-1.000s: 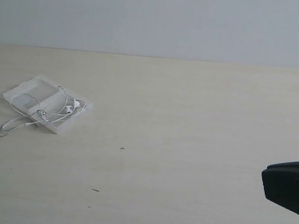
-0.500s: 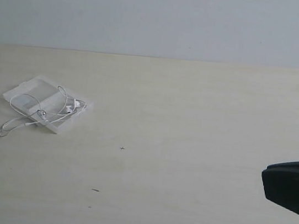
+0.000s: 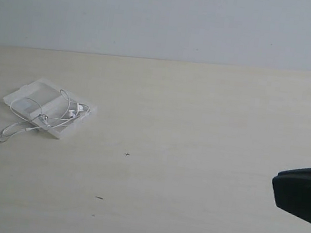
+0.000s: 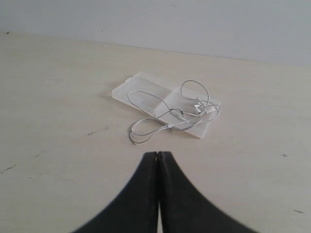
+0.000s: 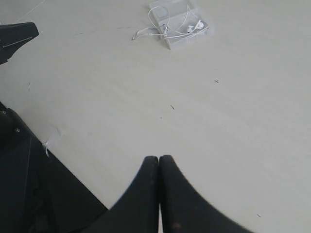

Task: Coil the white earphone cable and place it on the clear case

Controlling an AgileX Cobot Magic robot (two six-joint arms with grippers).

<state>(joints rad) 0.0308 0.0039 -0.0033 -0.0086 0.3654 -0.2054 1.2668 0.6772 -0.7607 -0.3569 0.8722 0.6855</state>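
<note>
Both arms are clear of the work. The left gripper (image 4: 158,159) has its jaws pressed together with nothing in them, hovering short of the clear case (image 4: 138,88). The right gripper (image 5: 159,162) is likewise closed and empty, well apart on the far side of the table (image 3: 196,157).

The white earphone cable (image 3: 46,114) lies in a loose coil across the case, which sits open and flat. The earbuds (image 4: 199,108) look to rest on one half, though it's too small to be sure. One loop (image 4: 141,132) trails off the edge onto the table.

My read is that the placing step is essentially done and we're at wrap-up. If tidying is wanted, the next move is for the left arm: open the jaws, pinch that stray loop and lift it onto the case. The wire is thin and the case light, so a gentle grip is needed or the whole coil drags off.
</note>
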